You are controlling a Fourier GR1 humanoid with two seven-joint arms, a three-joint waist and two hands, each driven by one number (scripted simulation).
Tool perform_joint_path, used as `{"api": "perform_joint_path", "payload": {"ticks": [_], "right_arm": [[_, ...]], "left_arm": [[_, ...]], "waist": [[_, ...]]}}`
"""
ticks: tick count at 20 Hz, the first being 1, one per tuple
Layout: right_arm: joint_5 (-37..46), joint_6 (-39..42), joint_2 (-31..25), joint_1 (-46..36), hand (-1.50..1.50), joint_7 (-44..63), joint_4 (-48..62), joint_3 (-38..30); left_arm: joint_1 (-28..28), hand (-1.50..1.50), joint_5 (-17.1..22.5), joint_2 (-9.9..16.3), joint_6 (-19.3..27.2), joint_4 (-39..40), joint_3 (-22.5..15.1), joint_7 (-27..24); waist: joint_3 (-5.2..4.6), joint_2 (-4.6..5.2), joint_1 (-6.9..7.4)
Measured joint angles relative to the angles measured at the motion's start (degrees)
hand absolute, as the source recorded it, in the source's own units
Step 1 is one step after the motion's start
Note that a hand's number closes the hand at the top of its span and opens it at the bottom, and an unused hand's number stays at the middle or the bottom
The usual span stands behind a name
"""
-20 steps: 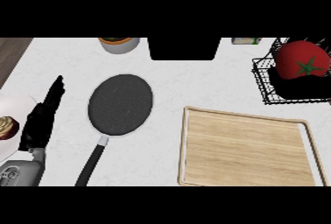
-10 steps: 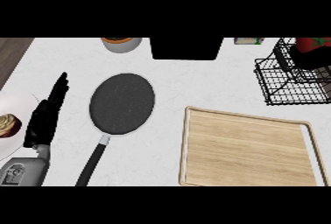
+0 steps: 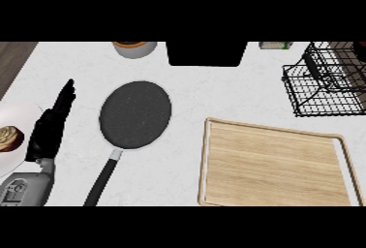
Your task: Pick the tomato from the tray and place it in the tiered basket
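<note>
The wooden tray [image 3: 275, 167] lies at the lower right with nothing on it. The black wire tiered basket [image 3: 325, 87] stands at the upper right, cut off by the view's edge. Of the tomato only a sliver of red [image 3: 359, 44] shows at the top right corner, above the basket. A black shape [image 3: 314, 60] among the basket's wires is the basket's own handle grip; my right hand is out of view. At the left edge my left hand [image 3: 49, 128] rests open, fingers pointing up.
A black frying pan [image 3: 136, 114] lies left of the tray, handle toward me. A white plate [image 3: 10, 114] with a pastry [image 3: 8, 138] sits at the left edge. A bowl [image 3: 134, 47], a black box [image 3: 205, 53] and a small packet [image 3: 275, 45] line the back.
The tomato and the right hand on it have slid up and to the right at the basket, the tomato almost out of view. The left hand has stayed put.
</note>
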Motion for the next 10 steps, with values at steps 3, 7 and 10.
{"api": "perform_joint_path", "payload": {"ticks": [3,7,10], "right_arm": [[-0.5,-1.1,-1.1,-0.5,1.50,-5.4,5.3,-1.4],[-1.5,-2.0,-1.2,-2.7,1.50,-11.3,13.4,-2.9],[-2.5,-2.1,-1.5,-3.4,1.50,-15.6,18.7,-4.2]], "left_arm": [[0.3,0.00,-0.5,-0.5,-0.1,-0.6,0.1,0.2],[1.2,0.00,-0.3,0.0,-1.1,-1.4,1.2,-0.2],[1.5,0.00,-0.7,-0.3,-1.3,-2.4,1.1,0.5]], "waist": [[0.00,-0.06,-0.12],[0.00,-0.02,0.11],[0.02,-0.02,0.10]]}}
